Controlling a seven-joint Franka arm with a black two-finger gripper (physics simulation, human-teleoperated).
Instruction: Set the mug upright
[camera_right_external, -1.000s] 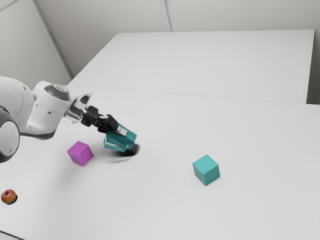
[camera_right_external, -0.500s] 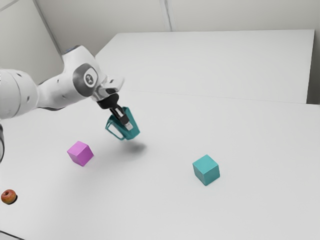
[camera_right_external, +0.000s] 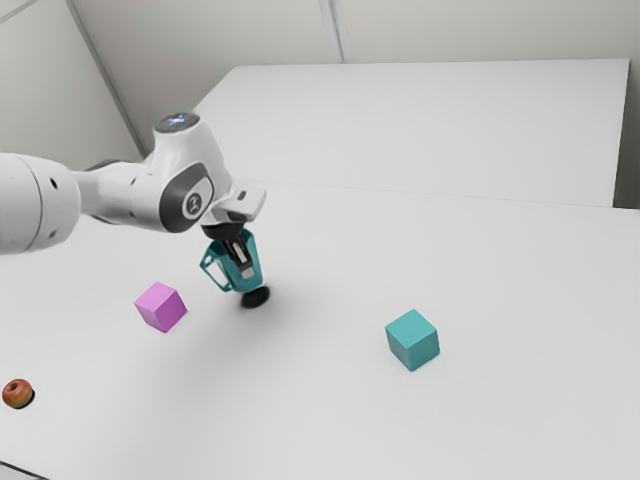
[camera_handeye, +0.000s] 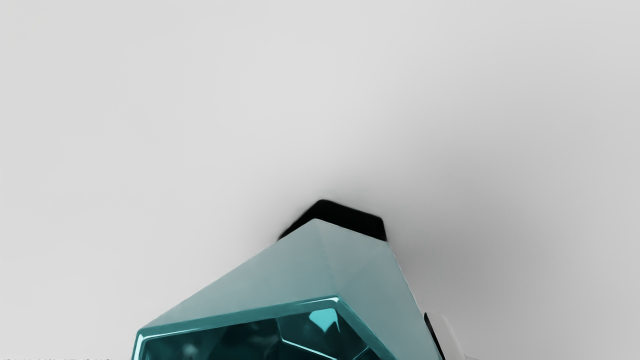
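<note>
The gripper (camera_right_external: 246, 270) points down in the exterior view, holding the teal mug (camera_right_external: 254, 277) just above the table, with a dark shadow under its base. The mug is nearly upright, tilted slightly, its opening up by the hand and its handle toward the exterior view's left. In the wrist view the faceted mug (camera_handeye: 280, 280) shows its rim and hollow inside, and one finger of the gripper lies against its side. The other finger is hidden behind the mug there.
A magenta cube (camera_right_external: 161, 307) sits on the table (camera_right_external: 300, 400) close to the mug, toward the exterior view's left. A teal cube (camera_right_external: 412, 340) stands farther to the exterior view's right. A reddish-brown round object (camera_right_external: 17, 393) lies near the exterior view's lower left.
The hand has swung from a slanted pose to pointing down, turning the held mug from lying over to nearly upright. Over the last half second, the mug came lower and its tilt lessened.
</note>
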